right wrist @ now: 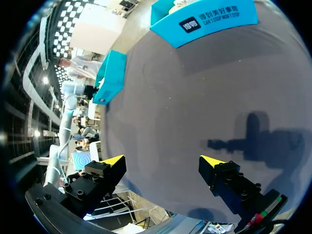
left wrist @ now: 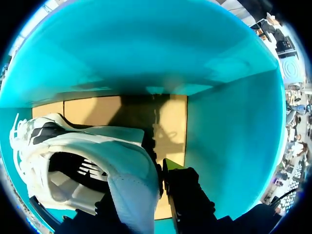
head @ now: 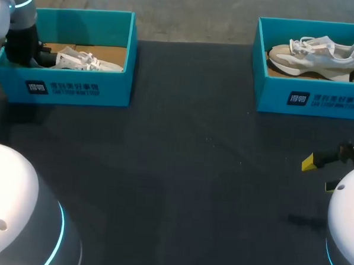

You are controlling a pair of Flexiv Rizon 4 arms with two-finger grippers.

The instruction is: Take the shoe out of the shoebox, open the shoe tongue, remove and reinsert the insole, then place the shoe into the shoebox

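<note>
Reaching into the teal shoebox [head: 78, 89] at the far left of the table [head: 181, 168], the left gripper [left wrist: 155, 187] is held low inside it, at the heel of a white sneaker [head: 83, 59]. The sneaker is stood upright on its sole on the cardboard floor, with its laces turned toward the box's right wall. One yellow-tipped finger [left wrist: 171, 171] is pressed against the outside of the heel. The other is hidden behind the heel wall, so the gripper is clamped on the white sneaker. A second teal shoebox [head: 312, 98] is set at the far right, and a beige sneaker [head: 315, 53] is stood upright in it on its sole. The right gripper [head: 320, 174] is held above the dark tabletop at the near right, well apart from both boxes, with its fingers spread wide and nothing between them.
</note>
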